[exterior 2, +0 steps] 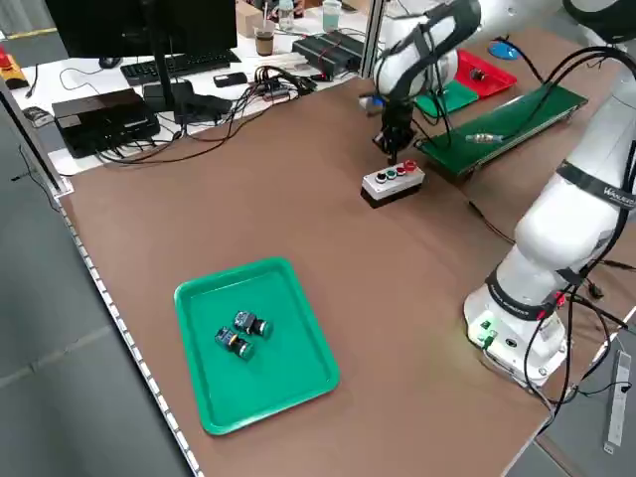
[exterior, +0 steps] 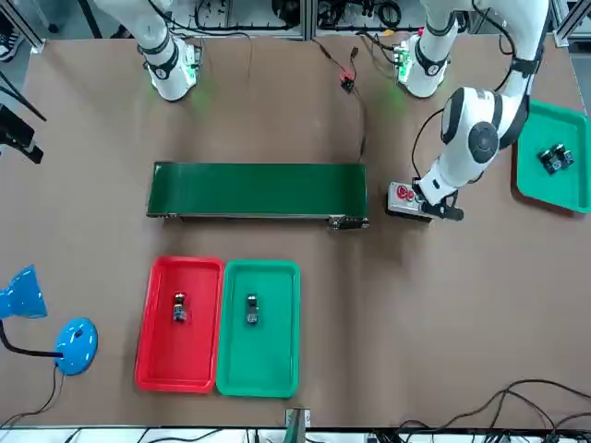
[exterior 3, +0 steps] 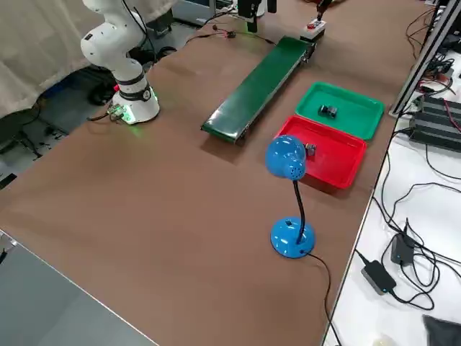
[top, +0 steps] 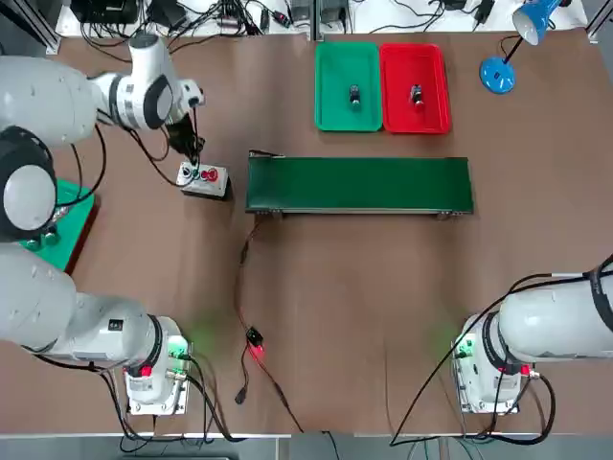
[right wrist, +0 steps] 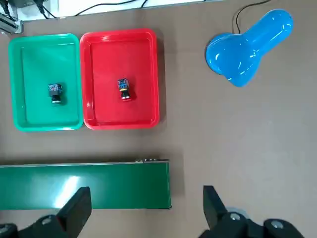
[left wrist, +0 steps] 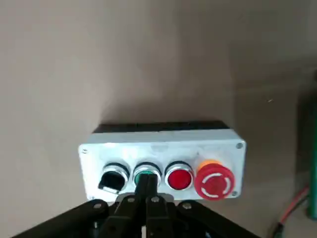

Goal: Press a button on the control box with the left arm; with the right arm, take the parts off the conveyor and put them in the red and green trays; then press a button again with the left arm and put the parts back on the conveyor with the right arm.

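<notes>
The left gripper (left wrist: 146,191), fingers pinched together, has its tips on the green button (left wrist: 147,174) of the box (top: 205,179), which sits just off the conveyor's (top: 359,184) left end. The right gripper (right wrist: 143,208) hangs released, grasping nothing, above the conveyor's right end. One part (top: 354,94) lies in the green tray (top: 330,115), another (top: 416,94) in the red tray (top: 433,113), both near the table's far edge. A blue lamp (top: 508,57) stands at the far right corner.
</notes>
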